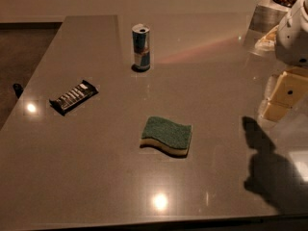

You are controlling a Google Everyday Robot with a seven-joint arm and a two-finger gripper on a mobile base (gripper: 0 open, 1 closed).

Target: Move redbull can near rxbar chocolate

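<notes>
The redbull can [141,47] stands upright at the far middle of the grey table [96,167]. It is blue and silver with a silver top. The rxbar chocolate [74,96] lies flat at the left, a black wrapper with white lettering stripes, well to the front left of the can. My gripper [281,97] hangs at the right edge of the view, above the table's right side, far from both the can and the bar. Nothing shows in it. Its shadow falls on the table at the front right.
A green-and-yellow sponge [167,136] lies in the middle of the table, in front of the can. A shiny container with brown contents [275,6] stands at the far right corner. The table's left edge runs diagonally past the bar, with dark floor beyond.
</notes>
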